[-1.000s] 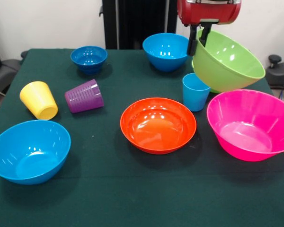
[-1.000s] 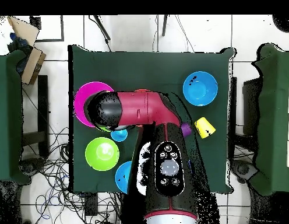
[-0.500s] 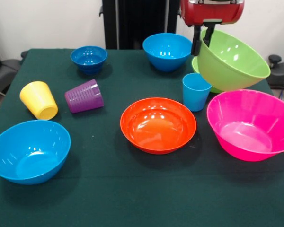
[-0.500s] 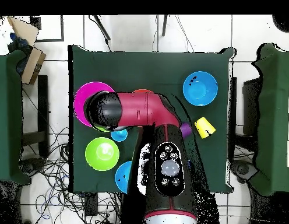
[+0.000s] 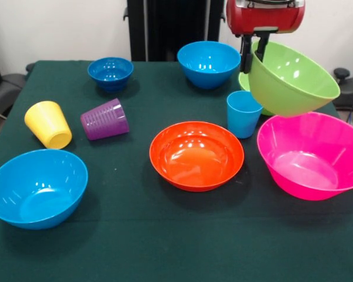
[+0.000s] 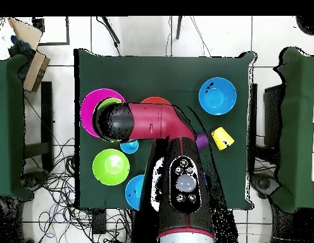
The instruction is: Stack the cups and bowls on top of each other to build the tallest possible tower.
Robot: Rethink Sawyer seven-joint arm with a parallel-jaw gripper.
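My gripper point(image 5: 252, 56) is shut on the left rim of a lime green bowl point(image 5: 294, 79), which hangs tilted in the air over the far edge of the large pink bowl point(image 5: 309, 158). A second lime green bowl point(image 5: 243, 82) rests on the table behind it, mostly hidden. A light blue cup point(image 5: 243, 113) stands upright beside the orange bowl point(image 5: 196, 154). The yellow cup point(image 5: 48, 124) and the ribbed purple cup point(image 5: 105, 119) lie on their sides at the left. Seen from overhead, the arm point(image 6: 153, 120) covers most of the held bowl above the pink bowl point(image 6: 88, 111).
A light blue bowl point(image 5: 36, 187) sits at the front left and another point(image 5: 207, 63) at the far middle. A small dark blue bowl point(image 5: 110, 72) stands at the far left. Green cloth point(image 5: 165, 235) covers the table.
The gripper has carried the lime green bowl slightly to the right and down, still above the pink bowl's far edge. Nothing else has moved.
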